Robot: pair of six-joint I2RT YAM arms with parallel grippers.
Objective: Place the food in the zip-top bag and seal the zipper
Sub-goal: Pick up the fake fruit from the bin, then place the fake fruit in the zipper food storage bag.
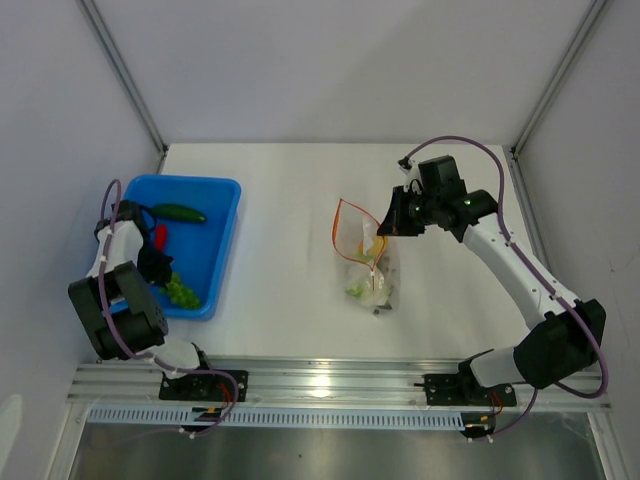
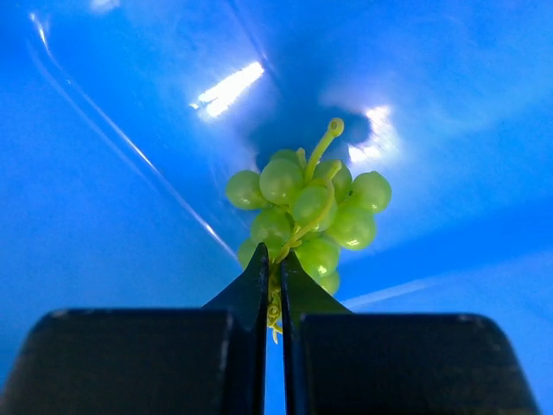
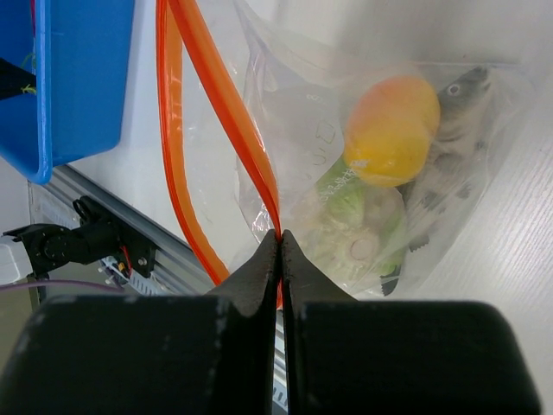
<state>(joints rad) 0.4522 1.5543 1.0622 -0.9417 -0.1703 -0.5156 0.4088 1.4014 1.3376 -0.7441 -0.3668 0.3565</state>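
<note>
While the left gripper [image 2: 275,259] sat pinched shut on the thin stem of the grape bunch [image 2: 307,212], low in the blue tray [image 1: 215,190], the right gripper [image 3: 280,238] was clamped tight on the zipper [image 3: 223,104], holding the mouth of the zip-top bag [image 3: 302,86] up in an open loop near mid-table. That bunch looked light and knobbly, likely soft plastic. The stem was a slim hold, and I judged it could swing or slip, so a bite nearer the berries seemed safer. Inside the bag lay the orange-yellow piece [image 3: 393,130] and the leafy vegetable [image 3: 346,233], while the cucumber [image 1: 180,212] and red chili [image 1: 160,237] waited in the tray. The film looked limp, crinkly and slick, best taken by its stiffer strip. The white table [image 1: 290,190] was smooth, boxed in by pale walls and metal posts.
</note>
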